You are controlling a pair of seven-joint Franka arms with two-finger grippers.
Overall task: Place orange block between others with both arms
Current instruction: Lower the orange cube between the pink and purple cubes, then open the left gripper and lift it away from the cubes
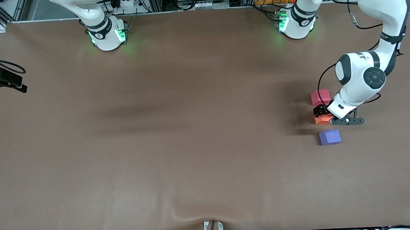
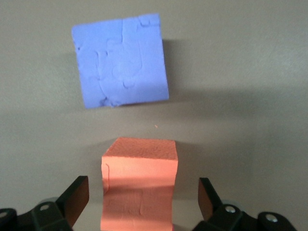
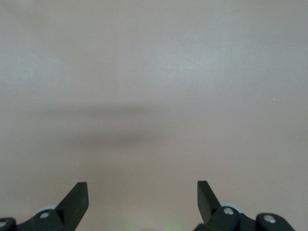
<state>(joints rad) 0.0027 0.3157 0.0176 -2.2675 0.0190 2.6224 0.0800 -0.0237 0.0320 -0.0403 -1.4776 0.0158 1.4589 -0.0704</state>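
purple-blue cube (image 1: pixel 330 137) sits lowest in frame, orange block (image 1: pixel 322 119) just above it, a cube with no long axis, pinkish-red cube (image 1: pixel 320 97) higher. Left gripper (image 2: pixel 142 196) fingers wide around orange; right gripper (image 3: pixel 142 195) fingers wide over bare brown counter (image 1: pixel 177 130).

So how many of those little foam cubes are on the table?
3, in a row: the pink cube farthest from the front camera, the orange cube in the middle, and the purple cube nearest.
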